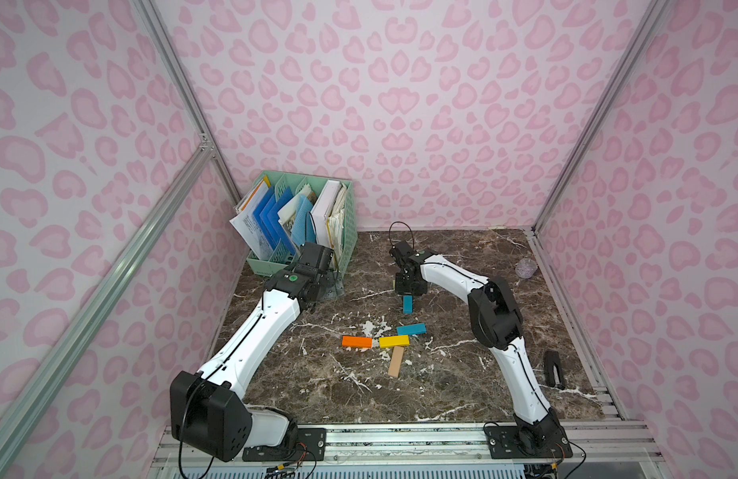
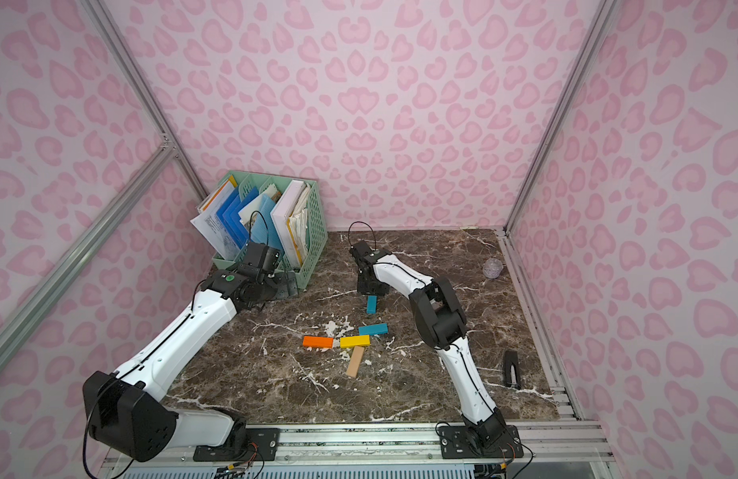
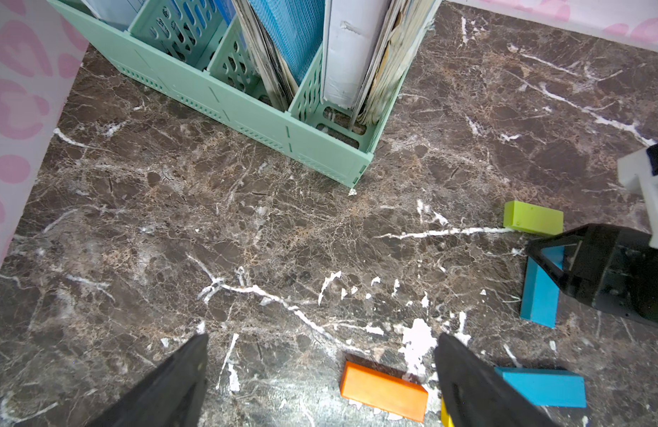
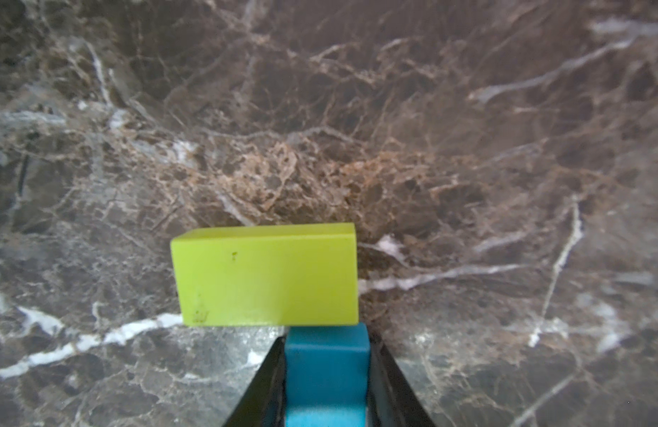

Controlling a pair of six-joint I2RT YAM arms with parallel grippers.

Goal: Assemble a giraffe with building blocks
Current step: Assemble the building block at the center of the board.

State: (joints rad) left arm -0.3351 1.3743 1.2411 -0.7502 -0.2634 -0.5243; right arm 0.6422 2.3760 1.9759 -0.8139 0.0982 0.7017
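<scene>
My right gripper (image 4: 327,344) is shut on one end of a teal blue block (image 4: 326,351), low over the marble table. That block's gripped end meets the long side of a short lime-green block (image 4: 264,275) lying flat. In both top views the held block (image 1: 408,305) points from the gripper toward the other building blocks: a second teal one (image 1: 411,329), a yellow one (image 1: 394,341), an orange one (image 1: 356,341) and a tan one (image 1: 396,361), all flat and loosely grouped. My left gripper (image 3: 320,340) hangs open above bare table, with the orange block (image 3: 383,391) between its fingers' lines but untouched.
A mint-green file rack (image 1: 346,215) full of folders and papers stands at the back left, close to my left wrist. A black clip-like object (image 1: 553,367) lies near the right edge. A small clear ball (image 1: 526,267) sits at the far right. Pink walls enclose the table.
</scene>
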